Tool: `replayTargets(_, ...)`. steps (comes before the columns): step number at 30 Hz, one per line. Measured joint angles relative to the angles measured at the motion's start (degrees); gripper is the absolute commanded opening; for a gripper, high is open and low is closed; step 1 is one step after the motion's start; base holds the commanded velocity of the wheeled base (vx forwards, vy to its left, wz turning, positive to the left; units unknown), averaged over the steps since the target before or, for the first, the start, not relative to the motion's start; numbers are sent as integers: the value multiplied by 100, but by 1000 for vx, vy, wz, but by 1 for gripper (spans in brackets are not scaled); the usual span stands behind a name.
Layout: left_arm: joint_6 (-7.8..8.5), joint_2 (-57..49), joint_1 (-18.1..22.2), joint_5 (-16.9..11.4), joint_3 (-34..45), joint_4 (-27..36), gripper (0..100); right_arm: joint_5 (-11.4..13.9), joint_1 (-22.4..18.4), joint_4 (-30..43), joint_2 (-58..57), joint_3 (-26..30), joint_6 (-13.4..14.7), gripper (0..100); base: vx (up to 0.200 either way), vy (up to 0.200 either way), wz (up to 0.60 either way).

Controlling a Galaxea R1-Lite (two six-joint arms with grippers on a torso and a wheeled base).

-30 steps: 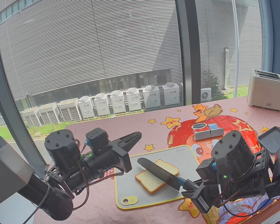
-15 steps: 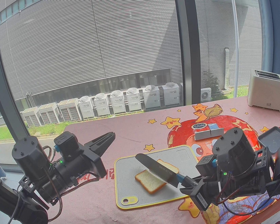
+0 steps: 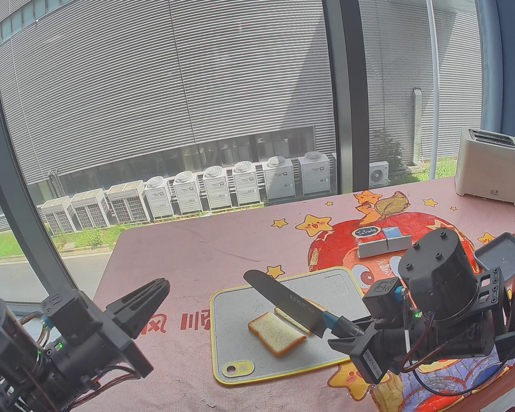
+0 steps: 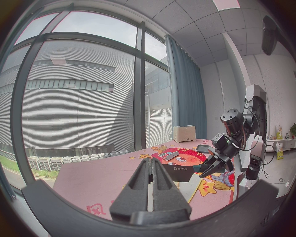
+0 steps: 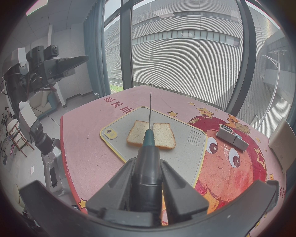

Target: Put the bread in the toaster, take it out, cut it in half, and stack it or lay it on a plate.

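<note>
The bread lies as two halves side by side on the grey cutting board (image 3: 236,320) (image 5: 185,154): a left half (image 3: 275,332) (image 5: 137,136) and a right half (image 3: 314,305) (image 5: 164,135), partly behind the blade in the head view. My right gripper (image 3: 352,337) (image 5: 147,163) is shut on the teal handle of the knife (image 3: 287,303) (image 5: 150,108) (image 4: 177,172), whose blade hangs above the gap between the halves. My left gripper (image 3: 156,290) (image 4: 151,163) is shut and holds nothing, off to the left at the table's edge. The white toaster (image 3: 493,165) (image 4: 184,133) stands far right.
A dark square plate (image 3: 502,255) (image 4: 203,148) sits behind my right arm. A small grey block (image 3: 384,242) (image 5: 231,138) lies behind the board on the pink cloth. The window is close behind the table.
My left arm has pulled back left and down, away from the board. The knife has lifted a little off the bread, and the two halves now show apart.
</note>
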Motion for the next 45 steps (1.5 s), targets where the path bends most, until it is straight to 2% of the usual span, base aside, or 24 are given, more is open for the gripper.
replayTargets(6, -2, -822, 224, 57, 488, 35, 0, -2, 17, 0, -91, 34, -20, 0, 0, 0, 0)
replayTargets(13, -13, -1760, 1005, 71, 797, 119, 0, -5, 21, -60, -133, 41, -24, 0, 0, 0, 0)
replayTargets(17, -21, -2230, 1318, 73, 824, 455, 0, -2, 17, -188, -135, 50, -24, 0, 0, 0, 0)
replayTargets(23, 11, -3181, 1477, 79, 833, 1670, 0, -5, 17, -271, -149, 63, -24, 0, 0, 0, 0)
replayTargets(28, 238, -4289, 1643, 73, 833, 2820, 0, -5, 17, -297, -171, 72, -28, 0, 0, 0, 0)
replayTargets(33, 413, -5593, 1847, 33, 833, 4302, 0, -5, 17, -311, -210, 72, -30, 0, 0, 0, 0)
replayTargets(38, 561, -6910, 2076, 41, 833, 6255, 0, -2, 21, -313, -262, 72, -35, 0, 0, 0, 0)
replayTargets(41, 561, -7445, 2208, 216, 833, 7111, 0, -5, 21, -315, -295, 72, -39, 0, 0, 0, 0)
replayTargets(43, 508, -7742, 2291, 539, 833, 7469, 0, -5, 21, -317, -315, 72, -41, 0, 0, 0, 0)
replayTargets(45, 391, -7996, 2360, 1042, 833, 7658, 0, -5, 20, -317, -339, 72, -46, 0, 0, 0, 0)
